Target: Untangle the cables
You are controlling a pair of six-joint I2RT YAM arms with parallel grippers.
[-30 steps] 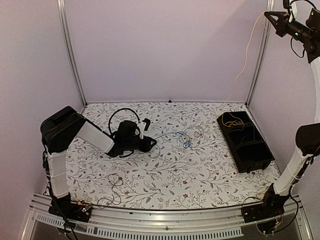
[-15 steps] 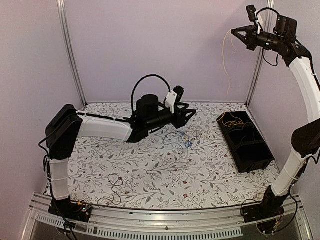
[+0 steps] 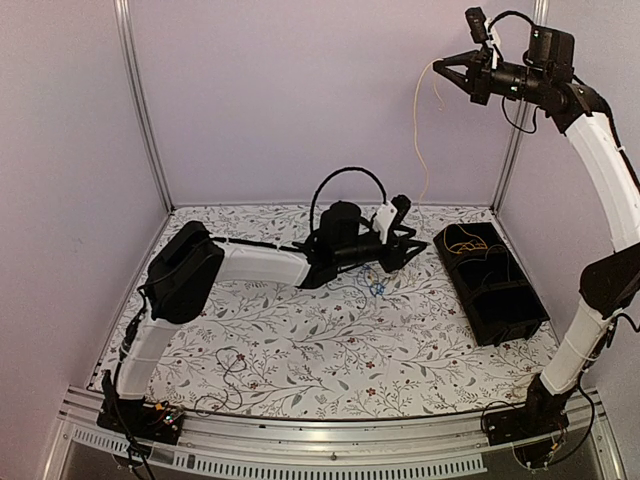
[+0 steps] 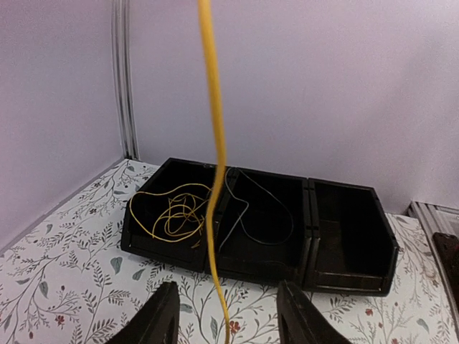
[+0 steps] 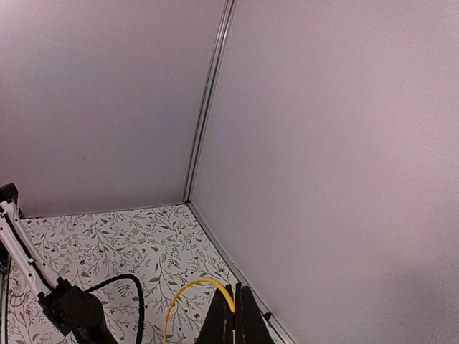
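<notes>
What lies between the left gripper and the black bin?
In the left wrist view, the hanging yellow cable drops between left gripper and black bin; otherwise bare floral cloth.

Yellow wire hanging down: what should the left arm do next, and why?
Probably close the left tool on the thin yellow cable. The cable hangs from the shut right tool and runs down between the left tool's open fingers, so a second grip could steady it.

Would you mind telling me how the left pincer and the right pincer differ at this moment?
The right pincer is high above the table; the left pincer is low over it. The right pincer is shut on the yellow cable; the left pincer is open, gripping nothing. Both are black two-finger pincers close to that cable.
</notes>
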